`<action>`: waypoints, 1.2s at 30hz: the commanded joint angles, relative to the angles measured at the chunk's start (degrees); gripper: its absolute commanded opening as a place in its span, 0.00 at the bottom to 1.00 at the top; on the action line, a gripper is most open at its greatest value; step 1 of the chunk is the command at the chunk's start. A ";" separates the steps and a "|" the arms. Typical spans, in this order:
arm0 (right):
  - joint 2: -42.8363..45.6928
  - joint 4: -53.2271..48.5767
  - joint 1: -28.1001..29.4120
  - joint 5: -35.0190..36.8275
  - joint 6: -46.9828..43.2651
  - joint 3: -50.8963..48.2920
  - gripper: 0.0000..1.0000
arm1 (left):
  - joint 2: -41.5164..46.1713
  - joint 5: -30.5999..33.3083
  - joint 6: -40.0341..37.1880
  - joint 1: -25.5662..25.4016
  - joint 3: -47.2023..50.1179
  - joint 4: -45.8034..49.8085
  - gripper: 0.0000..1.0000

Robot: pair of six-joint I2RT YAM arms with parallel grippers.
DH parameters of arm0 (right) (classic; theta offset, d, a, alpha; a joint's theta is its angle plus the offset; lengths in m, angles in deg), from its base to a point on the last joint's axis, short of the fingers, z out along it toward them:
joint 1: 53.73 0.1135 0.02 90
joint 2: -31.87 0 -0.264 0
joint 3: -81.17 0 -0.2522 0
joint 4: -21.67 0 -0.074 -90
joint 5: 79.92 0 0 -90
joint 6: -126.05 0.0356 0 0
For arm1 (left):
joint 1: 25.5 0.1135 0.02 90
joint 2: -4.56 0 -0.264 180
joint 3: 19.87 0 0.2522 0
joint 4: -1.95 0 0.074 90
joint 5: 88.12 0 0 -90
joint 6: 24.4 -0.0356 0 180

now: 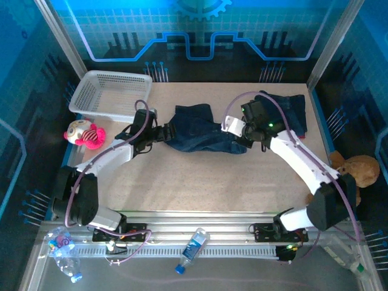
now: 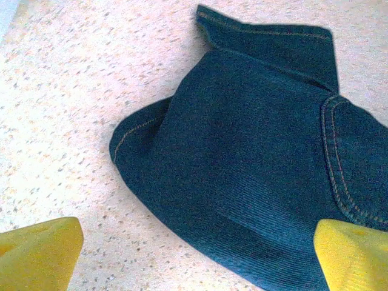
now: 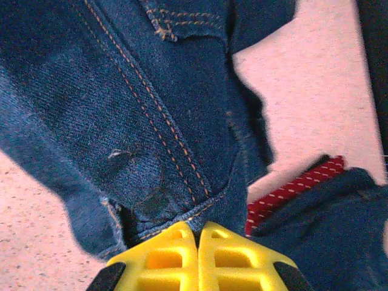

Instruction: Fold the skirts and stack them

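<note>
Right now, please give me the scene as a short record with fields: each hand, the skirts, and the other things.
left hand: open, at the denim skirt's left edge
right hand: shut on the denim skirt's hem
denim skirt: crumpled, in the middle, not folded
dark blue skirt: right rear, red skirt peeking from under it
basket: left rear corner
plush toy: left edge, in front of the basket

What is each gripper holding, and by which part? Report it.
The right gripper is shut on the denim skirt, pinching a stitched edge. The left gripper stands open over that skirt, holding nothing.
</note>
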 commanded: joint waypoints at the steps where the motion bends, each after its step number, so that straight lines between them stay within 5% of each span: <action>1: 2.48 4.70 -1.61 -1.96 5.39 -0.04 0.00 | 3.92 -6.04 -7.56 0.19 2.89 -4.92 0.99; 9: 5.33 1.71 -6.33 -11.19 8.75 4.66 0.00 | 11.67 -18.01 -19.64 -0.68 11.36 -12.69 0.99; 12: 3.54 -9.15 -7.80 -16.32 1.74 4.27 0.00 | 14.84 -15.21 -22.08 -2.61 16.18 -18.82 0.99; 14: 0.83 -15.59 -8.32 -13.57 -1.66 3.22 0.00 | 15.74 -14.28 -22.72 -3.09 18.00 -21.87 0.99; 15: -0.71 -16.98 -7.56 -8.32 -1.82 2.07 0.05 | 15.56 -13.04 -23.19 -3.51 18.35 -22.55 0.99; 16: -1.50 -16.19 -7.22 -4.01 -0.47 0.77 0.29 | 15.22 -11.26 -23.42 -3.96 18.13 -22.62 0.99; 18: 1.43 -10.75 -7.84 -3.99 5.10 -1.81 0.51 | 14.37 -8.78 -22.01 -4.03 17.49 -23.06 0.99; 19: 4.15 -7.47 -8.69 -7.22 8.54 -2.93 0.90 | 13.92 -7.86 -21.17 -4.03 17.28 -23.78 0.99; 20: 7.81 -1.74 -10.54 -11.42 14.60 -4.90 1.00 | 13.54 -7.28 -20.41 -4.03 17.10 -24.49 0.99; 24: 18.98 24.14 -22.01 -22.63 53.16 -18.72 1.00 | 11.46 -5.77 -16.38 -3.96 16.17 -27.60 0.99; 27: 17.02 18.85 -27.92 -26.62 67.44 -21.56 1.00 | 10.22 -4.18 -12.95 -3.81 14.77 -27.11 0.99; 31: 8.42 2.39 -29.70 -29.78 64.76 -17.68 0.97 | 9.09 -1.26 -9.91 -3.68 12.55 -24.27 0.99; 36: 0.65 -5.63 -29.19 -37.15 57.98 -16.24 0.77 | 8.50 0.36 -7.74 -3.44 11.21 -22.02 0.99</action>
